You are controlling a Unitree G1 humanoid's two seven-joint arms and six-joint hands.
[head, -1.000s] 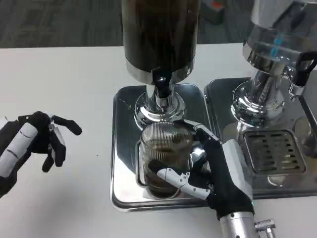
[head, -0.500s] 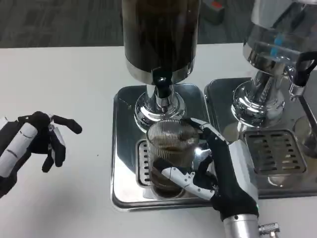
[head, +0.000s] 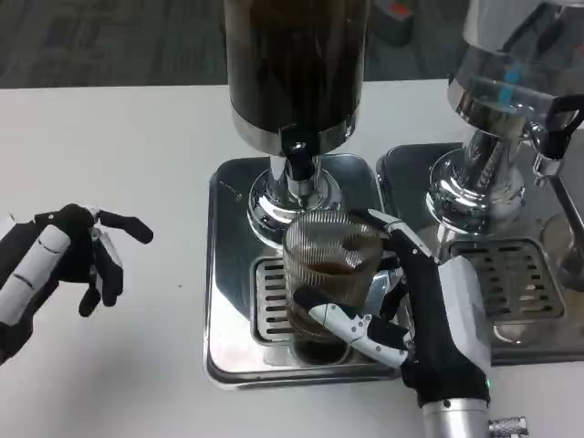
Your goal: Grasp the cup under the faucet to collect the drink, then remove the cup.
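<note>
Fingers of my right hand [head: 415,306] wrap the ribbed glass cup [head: 328,274] at lower centre of the frame: a lower finger curls across the front of the cup near its base, and an upper one reaches round the far side near the rim, so I have the cup held firmly. The cup carries dark drink in its lower half and sits over the slotted grate of the steel drip tray [head: 228,274], a little right of and nearer the bottom of the frame than the black faucet [head: 294,151], which hangs from the dark drink dispenser [head: 294,64] at top centre. Whether the cup's base touches the grate I cannot tell. My right forearm [head: 456,420] comes in from the bottom edge, right of centre. My left hand [head: 64,260] is at the left edge of the frame, well apart from the tray, over the white table [head: 119,137]; it holds nothing, with the fingers loosely curled and spread apart. At upper right stands a second dispenser [head: 511,82] with a clear body on a chrome foot, set on its own drip tray [head: 511,274] just beside the first tray.
</note>
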